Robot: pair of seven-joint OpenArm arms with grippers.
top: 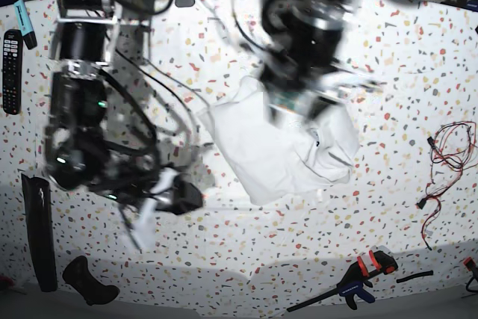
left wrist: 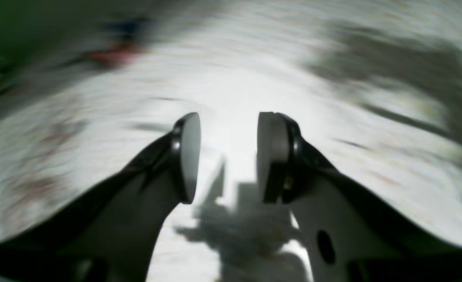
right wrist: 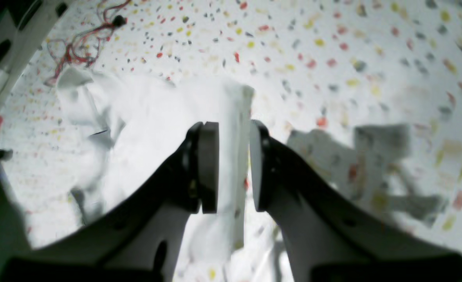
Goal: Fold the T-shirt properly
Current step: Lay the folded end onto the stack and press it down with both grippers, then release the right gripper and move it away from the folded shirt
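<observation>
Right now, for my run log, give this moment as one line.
task: fold | left gripper: open, empty | right gripper: part open, empty | fold: unfinished

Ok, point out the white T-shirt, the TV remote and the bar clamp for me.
T-shirt (top: 272, 151): base view, middle of the bunched white cloth.
TV remote (top: 11, 61): base view, middle of its black body, far left.
bar clamp (top: 351, 283): base view, near its blue and red jaw end.

one T-shirt (top: 276, 147), two arms, one remote (top: 12, 61), one clamp (top: 351, 283)
</observation>
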